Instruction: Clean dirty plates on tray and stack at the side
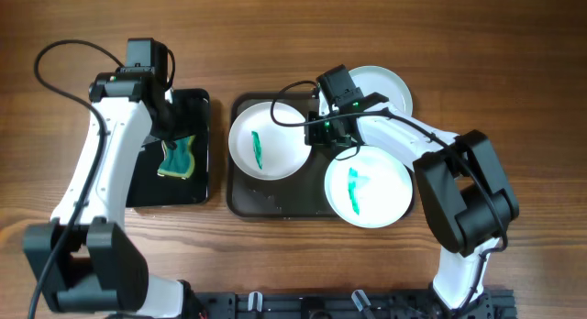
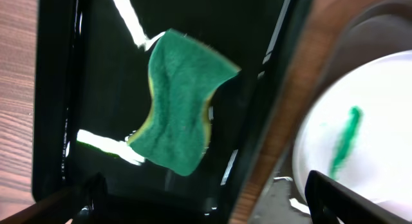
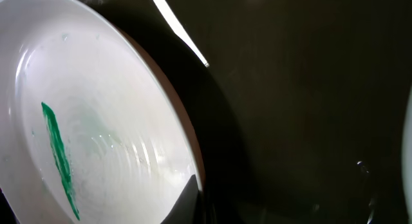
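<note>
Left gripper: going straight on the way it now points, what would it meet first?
Most likely the green sponge, lying on the small black tray: it sits centred ahead of the left gripper, whose jaws are open. How far off is unclear.

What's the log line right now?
left tool: open, by sponge | right tool: at left plate's rim, grip unclear | near plate: smeared | far plate: looks clean

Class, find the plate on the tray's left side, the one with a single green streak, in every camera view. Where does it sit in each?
Overhead: the plate lies on the left half of the tray, just left of centre.
Left wrist: plate at the right edge, partly cut off.
Right wrist: plate fills the left half.
Shared landmark: its green streak.
</note>
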